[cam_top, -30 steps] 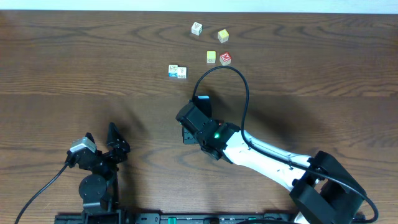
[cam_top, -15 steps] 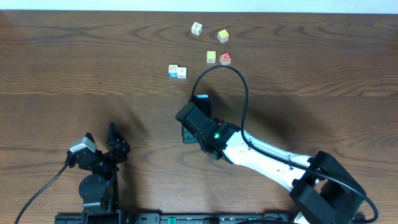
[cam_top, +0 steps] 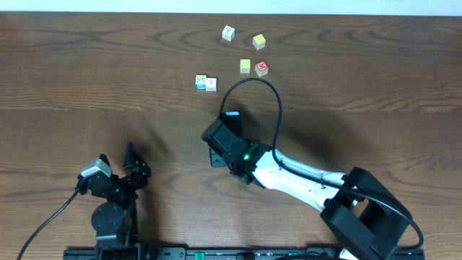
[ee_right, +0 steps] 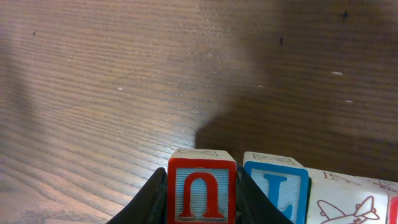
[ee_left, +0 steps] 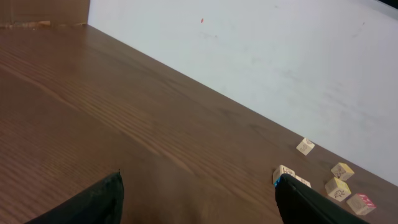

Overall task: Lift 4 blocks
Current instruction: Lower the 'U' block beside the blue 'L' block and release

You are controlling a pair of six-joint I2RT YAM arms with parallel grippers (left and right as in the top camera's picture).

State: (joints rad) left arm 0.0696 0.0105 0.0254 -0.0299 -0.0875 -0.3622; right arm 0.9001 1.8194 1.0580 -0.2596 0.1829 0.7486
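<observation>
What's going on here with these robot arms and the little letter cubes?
The right gripper is clamped on a small wooden cube with a red U-like letter. A blue-framed L cube and a white cube with a plane drawing line up right beside it; whether those are off the wooden table I cannot tell. The left gripper rests open and empty near the front edge. Six more small cubes lie at the far side.

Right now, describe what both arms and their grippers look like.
The right arm has a white link between bulky black joints, a green light near the wrist and a looped black cable above it. The left arm is black with a grey wrist block and a trailing black cable. Both have dark tapered fingers.
</observation>
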